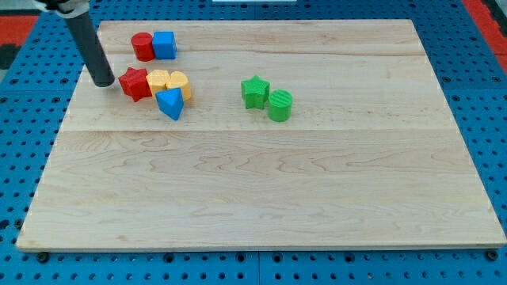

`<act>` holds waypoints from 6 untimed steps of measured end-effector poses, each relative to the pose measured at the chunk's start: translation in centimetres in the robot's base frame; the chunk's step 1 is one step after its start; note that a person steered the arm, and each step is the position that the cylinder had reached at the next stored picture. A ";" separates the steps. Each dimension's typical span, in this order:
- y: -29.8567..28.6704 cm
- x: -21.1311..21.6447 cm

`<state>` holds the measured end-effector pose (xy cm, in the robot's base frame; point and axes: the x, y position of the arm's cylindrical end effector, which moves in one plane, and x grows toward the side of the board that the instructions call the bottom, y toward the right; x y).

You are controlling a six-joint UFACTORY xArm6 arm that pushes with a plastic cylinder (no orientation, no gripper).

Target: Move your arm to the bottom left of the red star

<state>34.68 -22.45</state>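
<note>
The red star [135,83] lies on the wooden board [261,182] at the upper left. My tip [104,81] rests on the board just to the left of the red star, close beside it, at about the star's height in the view. The dark rod rises from the tip toward the view's top left. Two yellow blocks [168,82] touch the star's right side, and a blue triangular block [170,103] lies just below them.
A red cylinder [142,47] and a blue cube [164,44] sit together near the board's top left edge. A green star [255,92] and a green cylinder [280,104] sit near the board's middle. Blue perforated table surrounds the board.
</note>
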 end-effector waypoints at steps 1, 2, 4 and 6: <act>8.8 1.0; 10.5 1.0; 18.7 3.4; 9.5 6.5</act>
